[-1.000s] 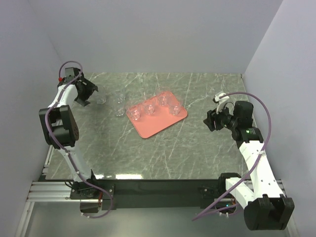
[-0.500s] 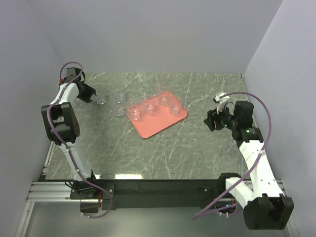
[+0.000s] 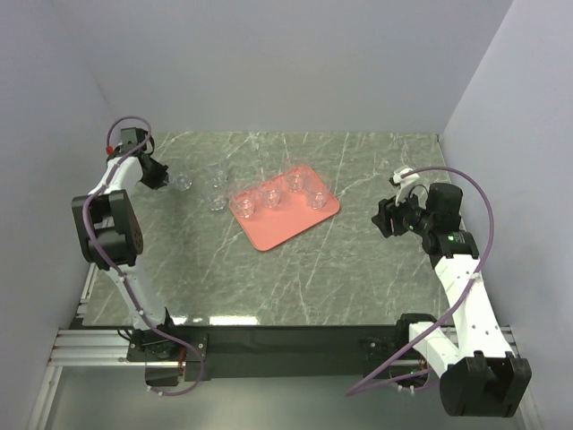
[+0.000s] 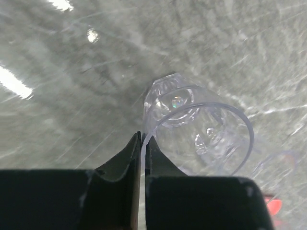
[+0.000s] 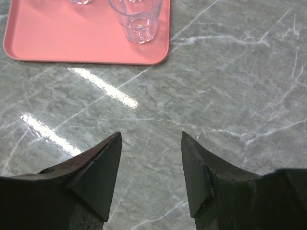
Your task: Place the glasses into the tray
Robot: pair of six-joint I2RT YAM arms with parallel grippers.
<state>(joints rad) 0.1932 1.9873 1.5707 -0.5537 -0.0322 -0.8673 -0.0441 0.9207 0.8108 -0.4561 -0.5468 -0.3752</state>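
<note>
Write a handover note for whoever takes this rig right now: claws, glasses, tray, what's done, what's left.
Left claw: shut, apparently pinching the rim of the leftmost glass, which stands on the table at far left.
Right claw: open, empty, over the table right of the tray.
Done: four glasses stand in the tray.
Left: carry the gripped glass to the tray, then the other glasses on the table between it and the tray.
</note>
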